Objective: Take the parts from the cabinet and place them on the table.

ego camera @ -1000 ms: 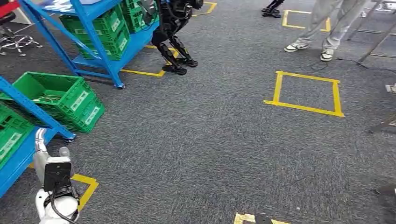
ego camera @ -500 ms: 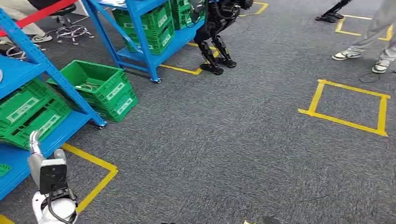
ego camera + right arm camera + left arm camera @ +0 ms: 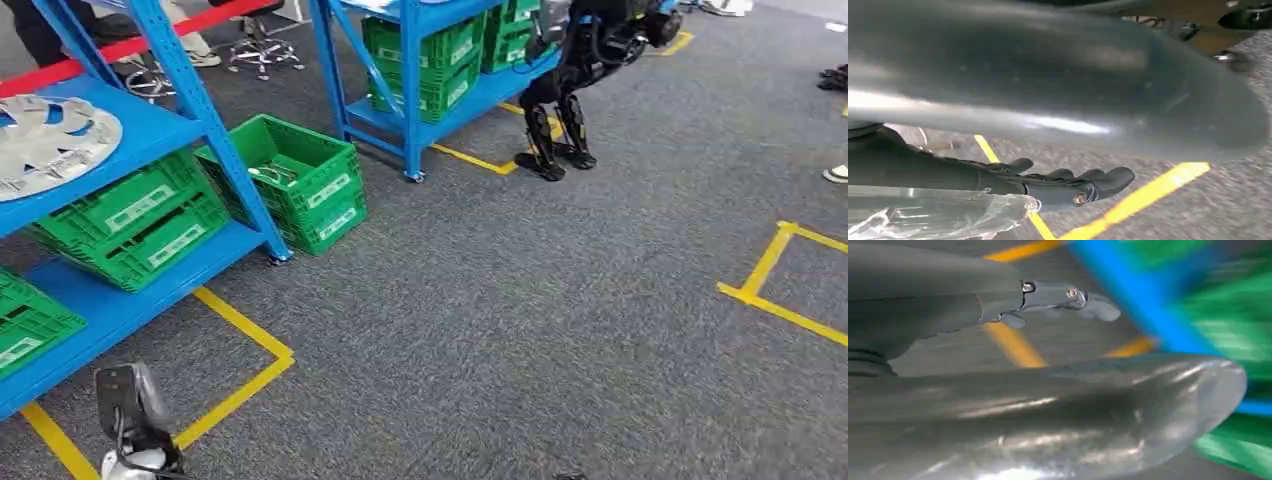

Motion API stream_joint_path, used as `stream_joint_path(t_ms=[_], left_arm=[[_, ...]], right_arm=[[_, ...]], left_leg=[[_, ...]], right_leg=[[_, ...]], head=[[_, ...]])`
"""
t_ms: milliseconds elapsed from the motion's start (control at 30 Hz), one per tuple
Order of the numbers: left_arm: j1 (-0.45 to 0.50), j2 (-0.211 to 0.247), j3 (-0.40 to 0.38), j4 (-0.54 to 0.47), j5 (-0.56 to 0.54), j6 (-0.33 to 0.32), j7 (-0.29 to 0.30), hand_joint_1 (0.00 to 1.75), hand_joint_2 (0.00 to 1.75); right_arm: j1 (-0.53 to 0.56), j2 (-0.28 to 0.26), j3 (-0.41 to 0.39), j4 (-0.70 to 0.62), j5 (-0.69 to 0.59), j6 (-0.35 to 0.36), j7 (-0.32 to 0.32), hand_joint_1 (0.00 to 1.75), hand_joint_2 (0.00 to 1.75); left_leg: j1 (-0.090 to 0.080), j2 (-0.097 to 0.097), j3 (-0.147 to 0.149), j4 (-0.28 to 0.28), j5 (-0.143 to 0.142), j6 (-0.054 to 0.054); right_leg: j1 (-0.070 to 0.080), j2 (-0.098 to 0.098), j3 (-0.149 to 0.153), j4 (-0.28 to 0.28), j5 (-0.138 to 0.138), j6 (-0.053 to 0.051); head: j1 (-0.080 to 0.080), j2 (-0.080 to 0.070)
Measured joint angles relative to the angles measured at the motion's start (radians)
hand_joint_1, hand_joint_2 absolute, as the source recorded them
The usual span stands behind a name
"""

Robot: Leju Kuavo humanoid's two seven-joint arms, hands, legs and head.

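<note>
Silver hubcap part [image 3: 45, 140] on blue metal cabinet shelf [image 3: 150, 125], far left; left hand [image 3: 1068, 297] fingers extended, apparently empty; right hand [image 3: 1083, 185] likewise.

A tall blue metal shelving cabinet [image 3: 190, 100] was seen at the near left, standing on grey carpet. A round silver wheel-cover part [image 3: 50, 140] lay flat on its upper visible shelf, cut off by the left edge. On the shelf below, stacked green plastic crates with white labels [image 3: 135, 225] were set side by side; their contents could not be made out. A second blue shelving cabinet [image 3: 420, 60], farther off and to the right, was also loaded with green crates [image 3: 425, 65].
</note>
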Motion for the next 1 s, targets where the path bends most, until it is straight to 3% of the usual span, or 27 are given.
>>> stream_joint_path(t_ms=[33,67,100,133,200,233,267,300,367,400,433,500,533,567,600,633,700,733,767,800,867,900,933,967,1000], left_arm=[[0.003,-0.001,0.016,0.036,0.008,0.0,0.027,0.0,0.0],[0.006,-0.001,0.029,0.071,0.01,0.0,0.048,0.0,0.0],[0.01,-0.002,0.038,0.098,0.011,0.001,0.079,0.0,0.0],[0.015,-0.003,0.046,0.125,0.008,0.002,0.114,0.0,0.0],[0.029,-0.001,0.057,0.166,0.005,0.002,0.139,0.0,0.0],[0.032,-0.002,0.059,0.178,0.005,0.002,0.143,0.0,0.0],[0.028,-0.005,0.06,0.193,0.005,0.002,0.146,0.0,0.0],[0.024,-0.005,0.064,0.206,0.004,0.002,0.15,0.0,0.0],[0.026,-0.004,0.071,0.222,0.004,0.003,0.155,0.0,0.0],[0.028,-0.004,0.073,0.23,0.004,0.003,0.157,0.0,0.0],[0.03,-0.004,0.074,0.236,0.004,0.003,0.157,0.0,0.0],[0.031,-0.004,0.075,0.245,0.004,0.003,0.158,0.0,0.0],[0.031,-0.003,0.076,0.248,0.004,0.003,0.158,0.0,0.0],[0.03,-0.002,0.076,0.252,0.004,0.003,0.158,0.0,0.0],[0.027,-0.003,0.076,0.255,0.003,0.003,0.158,0.0,0.0],[0.025,-0.003,0.077,0.257,0.002,0.004,0.163,0.0,0.0],[0.024,-0.003,0.076,0.262,-0.015,0.009,0.193,0.0,0.0],[0.027,-0.004,0.076,0.263,-0.018,0.009,0.208,0.0,0.0],[0.027,-0.003,0.076,0.264,-0.022,0.011,0.22,0.0,0.0],[0.025,-0.002,0.076,0.265,-0.026,0.012,0.228,0.0,0.0],[0.026,-0.005,0.076,0.266,-0.033,0.012,0.235,0.0,0.0],[0.03,-0.007,0.076,0.267,-0.035,0.012,0.236,0.0,0.0],[0.034,-0.008,0.076,0.267,-0.037,0.012,0.236,0.0,0.0],[0.037,-0.008,0.076,0.268,-0.041,0.012,0.235,0.0,0.0],[0.038,-0.009,0.076,0.268,-0.044,0.012,0.234,0.0,0.0]], right_arm=[[0.003,0.0,0.0,0.0,-0.001,0.0,0.001,0.0,0.0],[0.01,0.0,0.001,0.003,-0.003,0.0,0.004,0.0,0.0],[0.008,0.0,0.002,0.003,-0.002,0.002,0.005,0.0,0.0],[0.004,0.0,0.002,0.002,-0.002,0.003,0.007,0.0,0.0],[0.005,0.001,0.004,0.002,-0.002,0.004,0.01,0.0,0.0],[0.005,0.001,0.004,0.003,-0.003,0.004,0.011,0.0,0.0],[0.005,0.001,0.004,0.003,-0.002,0.004,0.01,0.0,0.0],[0.005,0.001,0.004,0.003,-0.002,0.004,0.011,0.0,0.0],[0.006,0.001,0.004,0.003,-0.002,0.006,0.011,0.0,0.0],[0.007,0.001,0.004,0.003,-0.002,0.006,0.013,0.0,0.0],[0.007,0.001,0.004,0.003,-0.002,0.006,0.013,0.0,0.0],[0.004,0.001,0.004,0.002,-0.002,0.006,0.013,0.0,0.0],[0.003,0.001,0.004,0.002,-0.002,0.006,0.012,0.0,0.0],[0.003,0.002,0.005,0.003,-0.002,0.006,0.012,0.0,0.0],[0.003,0.002,0.005,0.003,-0.002,0.006,0.012,0.0,0.0],[0.001,0.002,0.005,0.002,-0.002,0.006,0.013,0.0,0.0],[-0.001,0.002,0.005,0.002,-0.002,0.006,0.013,0.0,0.0],[-0.004,0.002,0.005,0.002,-0.003,0.006,0.013,0.0,0.0],[-0.007,0.002,0.005,0.002,-0.003,0.006,0.011,0.0,0.0],[-0.007,0.002,0.005,0.002,-0.004,0.006,0.01,0.0,0.0],[-0.003,0.002,0.005,0.002,-0.011,0.005,0.01,0.0,0.0],[0.001,0.002,0.005,0.002,-0.016,0.005,0.01,0.0,0.0],[0.002,0.002,0.005,0.002,-0.02,0.006,0.01,0.0,0.0],[0.003,0.002,0.005,0.002,-0.021,0.007,0.009,0.0,0.0],[0.003,0.002,0.005,0.002,-0.022,0.01,0.007,0.0,0.0]], left_leg=[[0.003,-0.01,0.013,0.0,-0.013,-0.006],[0.003,-0.023,0.021,0.006,-0.023,-0.013],[0.005,-0.034,0.014,-0.004,-0.028,-0.019],[0.011,-0.042,0.02,-0.013,-0.027,-0.029],[0.009,-0.044,0.03,-0.014,-0.022,-0.037],[0.007,-0.01,0.02,0.013,-0.019,-0.039],[0.002,0.041,-0.023,0.084,-0.012,-0.042],[0.0,0.06,-0.08,0.165,-0.032,-0.043],[-0.002,0.065,-0.171,0.28,-0.106,-0.042],[-0.003,0.066,-0.198,0.296,-0.122,-0.042],[-0.004,0.067,-0.205,0.277,-0.109,-0.043],[-0.008,0.081,-0.176,0.157,-0.01,-0.032],[-0.017,0.118,-0.151,0.078,0.062,-0.019],[-0.031,0.175,-0.145,0.024,0.111,-0.009],[-0.03,0.177,-0.144,0.009,0.103,-0.009],[-0.031,0.165,-0.135,0.005,0.099,-0.008],[-0.023,0.127,-0.116,-0.007,0.101,0.004],[-0.018,0.115,-0.105,-0.01,0.102,0.005],[-0.014,0.11,-0.096,-0.009,0.097,0.01],[-0.012,0.093,-0.092,-0.009,0.091,0.014],[-0.009,0.066,-0.079,-0.009,0.078,0.014],[-0.008,0.056,-0.07,-0.009,0.069,0.014],[-0.006,0.042,-0.057,-0.009,0.06,0.011],[-0.003,0.034,-0.042,-0.008,0.049,0.006],[0.0,0.027,-0.026,-0.008,0.037,0.001]], right_leg=[[-0.003,0.037,0.019,-0.083,0.072,0.004],[-0.007,0.076,0.017,-0.114,0.089,0.002],[0.0,0.063,0.03,-0.114,0.066,-0.007],[0.003,0.054,0.03,-0.116,0.078,-0.018],[0.004,0.03,0.05,-0.126,0.071,-0.032],[0.003,0.021,0.067,-0.136,0.069,-0.036],[0.005,0.008,0.082,-0.146,0.063,-0.045],[0.009,-0.006,0.092,-0.153,0.056,-0.048],[0.012,-0.029,0.113,-0.155,0.037,-0.053],[0.014,-0.041,0.128,-0.155,0.025,-0.054],[0.015,-0.052,0.144,-0.155,0.013,-0.055],[0.019,-0.077,0.181,-0.157,-0.013,-0.056],[0.021,-0.089,0.192,-0.158,-0.026,-0.055],[0.025,-0.098,0.209,-0.157,-0.038,-0.052],[0.031,-0.105,0.212,-0.156,-0.054,-0.045],[0.033,-0.124,0.225,-0.171,-0.067,-0.039],[0.031,-0.13,0.259,-0.158,-0.055,-0.025],[0.028,-0.103,0.246,-0.136,-0.06,-0.019],[0.024,-0.054,0.22,-0.078,-0.058,-0.016],[0.019,-0.029,0.165,0.011,-0.067,-0.01],[0.014,-0.018,0.06,0.152,-0.149,-0.001],[0.012,-0.018,0.028,0.176,-0.189,0.001],[0.011,-0.018,0.009,0.167,-0.209,0.001],[0.009,-0.018,0.007,0.127,-0.199,0.001],[0.007,-0.018,0.018,0.059,-0.158,0.003]], head=[[0.004,0.0],[0.006,0.0],[0.009,0.0],[0.007,0.0],[0.008,0.0],[0.006,0.0],[0.0,0.0],[0.001,0.0],[0.0,0.0],[0.0,0.0],[0.0,0.0],[0.0,0.0],[0.0,0.0],[0.002,0.0],[-0.002,0.0],[0.006,0.0],[0.006,0.0],[0.007,0.0],[0.011,0.0],[0.013,0.0],[0.016,0.0],[0.017,0.0],[0.019,0.0],[0.019,0.0],[0.019,0.0]])
